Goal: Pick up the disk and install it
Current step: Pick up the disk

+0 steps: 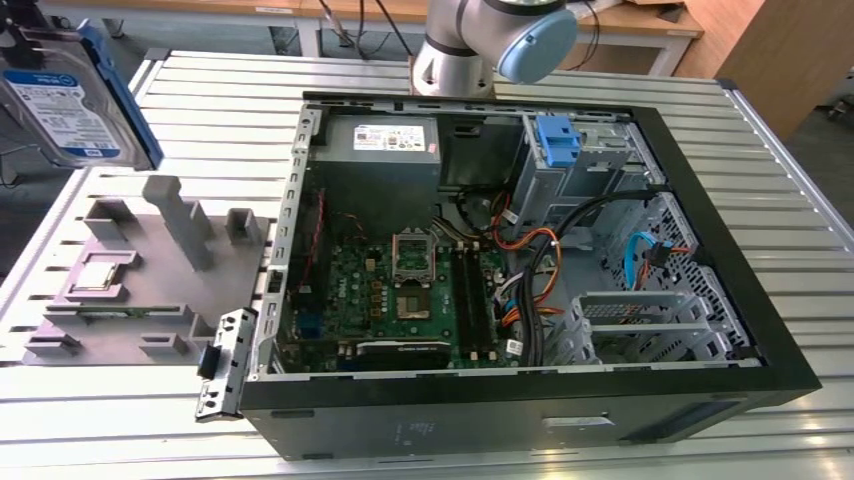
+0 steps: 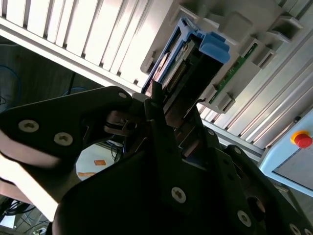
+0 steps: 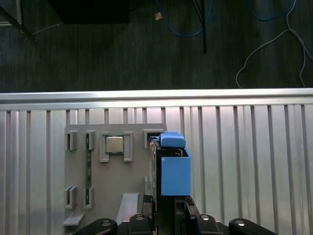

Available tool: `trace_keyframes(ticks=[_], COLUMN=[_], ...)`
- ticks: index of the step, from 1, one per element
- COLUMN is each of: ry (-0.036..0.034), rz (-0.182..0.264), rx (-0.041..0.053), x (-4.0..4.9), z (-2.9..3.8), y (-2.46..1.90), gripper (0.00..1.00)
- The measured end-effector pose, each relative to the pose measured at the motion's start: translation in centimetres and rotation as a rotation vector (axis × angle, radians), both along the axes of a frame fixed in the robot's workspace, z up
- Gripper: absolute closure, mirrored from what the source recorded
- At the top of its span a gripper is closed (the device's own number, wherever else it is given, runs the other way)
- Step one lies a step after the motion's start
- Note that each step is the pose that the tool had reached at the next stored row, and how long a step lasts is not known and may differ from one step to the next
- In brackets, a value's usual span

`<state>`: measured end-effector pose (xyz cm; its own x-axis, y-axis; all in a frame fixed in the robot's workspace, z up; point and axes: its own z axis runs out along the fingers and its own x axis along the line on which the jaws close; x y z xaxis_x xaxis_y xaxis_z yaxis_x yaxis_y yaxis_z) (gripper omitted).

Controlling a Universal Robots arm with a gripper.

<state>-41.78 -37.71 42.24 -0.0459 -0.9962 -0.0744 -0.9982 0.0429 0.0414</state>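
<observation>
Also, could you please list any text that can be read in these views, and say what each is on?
No text can be quoted with certainty.
On the disk: label print, too small to read.
On the power supply: sticker print, too small.
On the computer case: front marking, too blurred.

Silver metal disk (image 1: 60,112), blue plastic rails (image 1: 130,105)

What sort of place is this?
Probably a robotics lab workbench: an open computer case on a slatted metal table, a grey parts fixture beside it, the gripper holding the disk.
</observation>
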Motion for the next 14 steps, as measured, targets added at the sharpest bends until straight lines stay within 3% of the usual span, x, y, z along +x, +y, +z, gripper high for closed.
trace_keyframes(ticks=[14], ry=[0.0], rz=[0.0], rx=[0.0], x=[0.0], z=[0.89], y=[0.0], gripper=[0.65])
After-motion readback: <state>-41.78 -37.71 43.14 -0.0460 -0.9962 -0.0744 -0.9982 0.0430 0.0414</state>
